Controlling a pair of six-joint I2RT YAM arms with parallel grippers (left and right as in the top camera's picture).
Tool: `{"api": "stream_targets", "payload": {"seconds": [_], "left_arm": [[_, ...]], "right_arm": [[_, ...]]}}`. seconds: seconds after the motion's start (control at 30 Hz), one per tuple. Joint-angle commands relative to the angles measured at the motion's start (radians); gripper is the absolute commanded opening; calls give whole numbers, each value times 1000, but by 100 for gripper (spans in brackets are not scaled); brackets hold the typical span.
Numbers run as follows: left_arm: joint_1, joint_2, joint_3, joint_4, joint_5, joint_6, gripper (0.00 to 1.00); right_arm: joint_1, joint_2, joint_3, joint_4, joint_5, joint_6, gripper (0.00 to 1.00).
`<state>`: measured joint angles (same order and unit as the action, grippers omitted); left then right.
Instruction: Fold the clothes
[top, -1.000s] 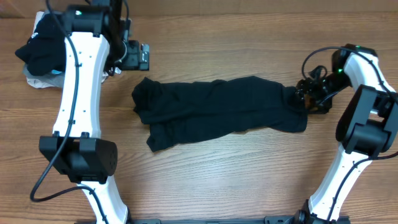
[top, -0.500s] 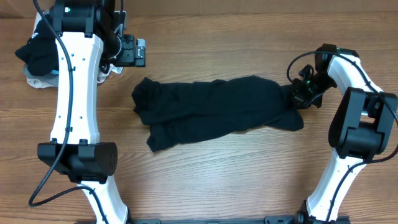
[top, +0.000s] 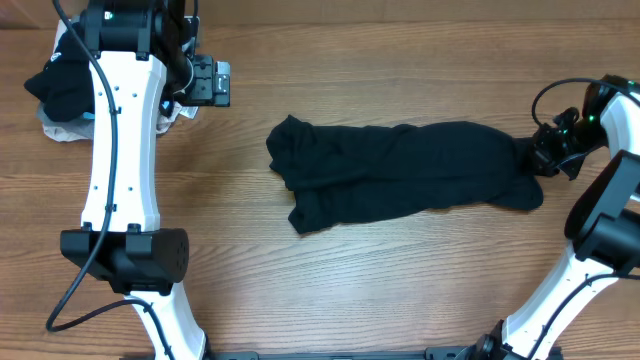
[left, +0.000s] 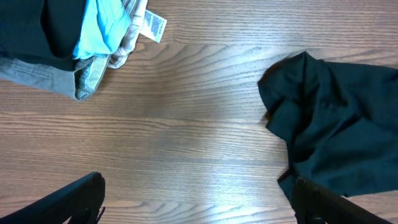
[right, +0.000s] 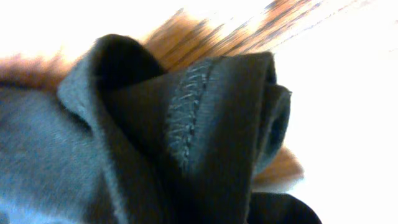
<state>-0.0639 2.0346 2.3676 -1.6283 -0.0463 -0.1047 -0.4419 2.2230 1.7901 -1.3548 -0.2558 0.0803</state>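
Black fabric is clamped in the shut jaws of the right gripper (top: 546, 156), at the right edge of the scene. What is held is the right end of the black shirt (top: 400, 175). In the right wrist view that end is seen bunched close to the lens, with a folded hem (right: 186, 124) and its line of stitching turned upward; the background there is washed out and blurred.

From the grip the shirt is stretched leftward across the middle of the wooden table (top: 400, 280) as a long, wrinkled band. Its left end is rumpled and slightly wider, with one lobe towards the far side and one towards the near side.

The left gripper (top: 205, 82) is held at the far left, well apart from the shirt. Its jaws are spread wide and nothing is held between them. In the left wrist view the two fingers (left: 74, 199) are seen at the lower corners, with bare wood between them and the shirt's left end at the right.

Further left, at the far left corner, a pile of folded garments (top: 65, 85) is seen: black on top, light blue (left: 99, 25) and beige beneath, with a small white tag (left: 152, 26) sticking out.
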Motion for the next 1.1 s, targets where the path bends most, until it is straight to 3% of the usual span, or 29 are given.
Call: {"api": "stream_targets", "payload": {"seconds": [0.0,0.33,0.77,0.8,0.83,0.87,1.07], "left_arm": [[-2,-3,21,8,-13,-7,98],[-2,-3,21,13,-13,-7,100],[-2,-1,21,20,-12,-7,100],[-2,-1,21,21,-12,-7,100],[-2,-1,21,22,-12,-7,100],[-2,-1,21,23,-12,-7,100],[-2,-1,21,39,0,-7,100]], "right_arm": [[79,-148,45,-29,-27,-48,4],[321,-202,37,-94,-26,-49,4],[620,-201,-40,-3,-26,52,4],[634,-201,-42,3,-27,52,9],[653,-201,-43,10,-27,52,23],[668,-201,-43,15,-35,51,27],[743,-205,10,-10,-113,43,31]]}}
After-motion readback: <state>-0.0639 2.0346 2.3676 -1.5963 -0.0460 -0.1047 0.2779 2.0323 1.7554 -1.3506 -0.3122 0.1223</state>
